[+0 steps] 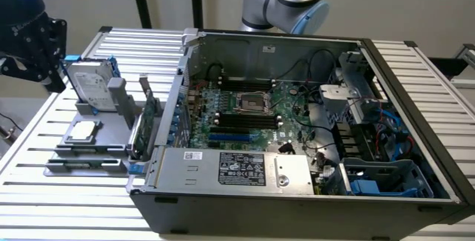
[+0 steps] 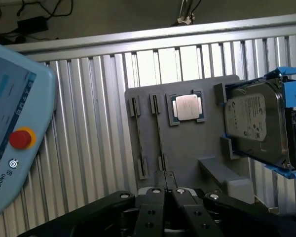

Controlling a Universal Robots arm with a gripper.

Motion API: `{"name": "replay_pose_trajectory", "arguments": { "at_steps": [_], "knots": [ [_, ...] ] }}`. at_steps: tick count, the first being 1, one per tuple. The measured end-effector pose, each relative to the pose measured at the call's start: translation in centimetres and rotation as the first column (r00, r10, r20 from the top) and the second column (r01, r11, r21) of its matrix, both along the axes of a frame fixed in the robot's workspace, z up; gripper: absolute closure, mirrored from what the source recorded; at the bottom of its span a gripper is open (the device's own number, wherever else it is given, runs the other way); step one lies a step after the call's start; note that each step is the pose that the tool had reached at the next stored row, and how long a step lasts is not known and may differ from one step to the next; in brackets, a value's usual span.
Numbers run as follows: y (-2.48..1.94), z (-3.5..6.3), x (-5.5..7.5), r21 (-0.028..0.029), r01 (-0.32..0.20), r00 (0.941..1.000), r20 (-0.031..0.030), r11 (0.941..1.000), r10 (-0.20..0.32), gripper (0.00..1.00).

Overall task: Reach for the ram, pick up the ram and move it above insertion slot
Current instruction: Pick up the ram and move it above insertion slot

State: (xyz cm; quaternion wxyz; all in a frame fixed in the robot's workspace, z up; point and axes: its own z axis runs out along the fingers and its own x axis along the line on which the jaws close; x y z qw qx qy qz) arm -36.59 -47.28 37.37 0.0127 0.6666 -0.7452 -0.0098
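Your gripper point(image 2: 164, 178) hangs over the near end of the grey holder plate point(image 2: 187, 148). Its black fingers point(image 2: 155, 197) look pressed together at the tips, with nothing pinched between them.

Just beyond the tips you have the plate's two narrow rails. A thin edge-on strip in the rail nearer the CPU chip point(image 2: 186, 106) is my best guess for the ram point(image 2: 159, 134), though it is too slim for you to be sure. Either way the stick is not in the gripper. I judge the task to be at its opening reach, with the grasp, the lift and the carry all left to do.

Farther along the plate you see the CPU chip, then the blue-framed hard drive point(image 2: 256, 123) at the far end. The teach pendant point(image 2: 15, 123) lies off to one side of the plate.

In the exterior view the plate sits on the slatted table at that view's left. The upright expansion card point(image 1: 148, 121) stands between it and the open computer case point(image 1: 222, 196). Deeper inside the case, on the green motherboard, lies the insertion slot point(image 1: 248, 117), one of the parallel black slots, all bare and well apart from the plate. The arm's shoulder point(image 1: 286, 1) stands behind the case's far wall.
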Motion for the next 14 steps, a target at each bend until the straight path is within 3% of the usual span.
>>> {"name": "replay_pose_trajectory", "arguments": {
  "at_steps": [4,6,8,9,14],
  "knots": [
    [0.0,0.0,0.0,-0.0001,0.0,1.0,0.0,1.0,0.0,0.83],
    [0.0,0.0,0.0,-0.0002,0.0,1.0,-0.0002,1.0,0.0,0.7],
    [-0.01,-0.18,0.0,0.0001,0.0,1.0,0.0001,1.0,0.0,0.7],
    [-0.02,-0.34,0.0,-0.0001,0.0,1.0,-0.0002,1.0,0.0,0.64],
    [-0.23,-1.27,0.0,0.0,-0.002,1.0,-0.0001,1.0,0.002,0.64]
  ]
}}
